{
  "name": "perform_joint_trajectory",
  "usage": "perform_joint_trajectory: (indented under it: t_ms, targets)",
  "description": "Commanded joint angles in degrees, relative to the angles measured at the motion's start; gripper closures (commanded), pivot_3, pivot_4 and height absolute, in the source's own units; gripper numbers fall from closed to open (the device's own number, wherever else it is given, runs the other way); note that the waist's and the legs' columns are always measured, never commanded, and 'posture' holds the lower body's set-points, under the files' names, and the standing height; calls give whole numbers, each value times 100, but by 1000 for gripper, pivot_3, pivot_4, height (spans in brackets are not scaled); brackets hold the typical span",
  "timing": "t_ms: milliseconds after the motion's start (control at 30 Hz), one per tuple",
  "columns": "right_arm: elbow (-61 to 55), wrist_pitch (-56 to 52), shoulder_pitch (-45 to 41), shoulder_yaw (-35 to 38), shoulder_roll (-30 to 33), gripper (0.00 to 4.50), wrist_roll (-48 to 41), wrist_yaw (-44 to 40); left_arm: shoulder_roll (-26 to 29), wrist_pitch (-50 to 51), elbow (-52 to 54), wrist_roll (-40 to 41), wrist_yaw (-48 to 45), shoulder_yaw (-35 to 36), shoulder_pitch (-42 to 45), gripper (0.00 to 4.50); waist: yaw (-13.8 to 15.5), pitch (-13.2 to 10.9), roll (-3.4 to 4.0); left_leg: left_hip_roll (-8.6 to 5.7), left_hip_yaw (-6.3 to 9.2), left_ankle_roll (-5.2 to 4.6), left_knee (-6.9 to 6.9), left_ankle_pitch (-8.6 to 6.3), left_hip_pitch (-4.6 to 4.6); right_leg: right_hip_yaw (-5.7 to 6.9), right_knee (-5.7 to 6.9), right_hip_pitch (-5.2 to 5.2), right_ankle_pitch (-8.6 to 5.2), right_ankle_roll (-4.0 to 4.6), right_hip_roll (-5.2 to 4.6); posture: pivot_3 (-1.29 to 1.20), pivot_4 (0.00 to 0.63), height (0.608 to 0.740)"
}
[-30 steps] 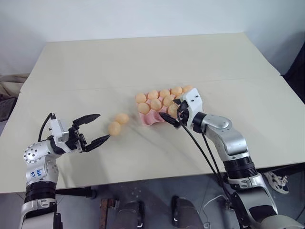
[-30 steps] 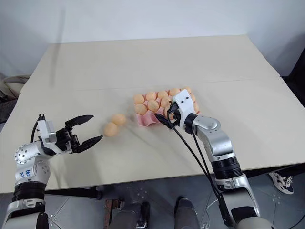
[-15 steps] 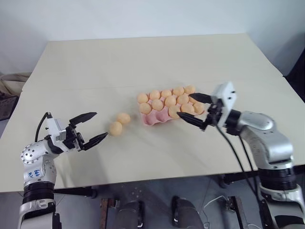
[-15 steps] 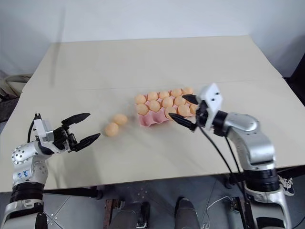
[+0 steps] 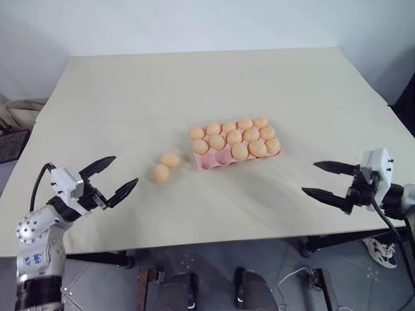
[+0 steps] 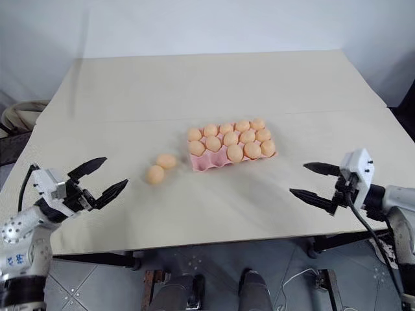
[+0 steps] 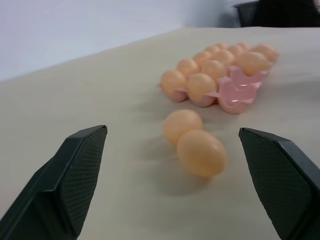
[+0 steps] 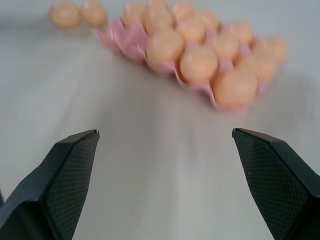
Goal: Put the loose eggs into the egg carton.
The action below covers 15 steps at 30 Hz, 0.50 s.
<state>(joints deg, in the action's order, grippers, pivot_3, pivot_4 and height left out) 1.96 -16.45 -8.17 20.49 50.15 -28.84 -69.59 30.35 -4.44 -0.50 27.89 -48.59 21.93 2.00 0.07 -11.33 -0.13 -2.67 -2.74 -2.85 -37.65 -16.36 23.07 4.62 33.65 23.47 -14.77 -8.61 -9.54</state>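
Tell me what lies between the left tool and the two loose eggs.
Nothing: in the left wrist view, bare table runs from the open left tool to the two loose eggs.

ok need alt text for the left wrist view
Two loose eggs lie touching on a beige table, between the open left gripper's black fingers. Beyond them sits a pink egg carton holding more eggs.
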Motion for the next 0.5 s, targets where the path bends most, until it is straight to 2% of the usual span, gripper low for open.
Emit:
perform_joint_trajectory:
  t_ms: [33, 267, 500]
  targets:
    - [87, 180, 18, 318, 155, 30, -136, -143, -262, 466, 1148, -106, 891, -54, -419, 0, -1, 0, -1, 2, -2, 0, -2, -1, 0, -3, -8, 0, 1, 1, -1, 0, 150, 740]
    - [287, 278, 66, 395, 200, 30, -253, -401, -997, 1094, 2056, -842, 2384, -659, -641, 0, 130, -1, -1, 38, -10, 3, -15, -6, -3, -6, -20, -2, 20, 29, 10, 0, 150, 740]
    - [105, 246, 83, 557, 188, 30, -518, -601, -1536, 1358, 1978, -1608, 3301, -1254, -464, 0, 162, -1, -2, 44, -23, -20, -34, -22, -2, -14, -20, -1, 25, 36, 13, 0, 150, 740]
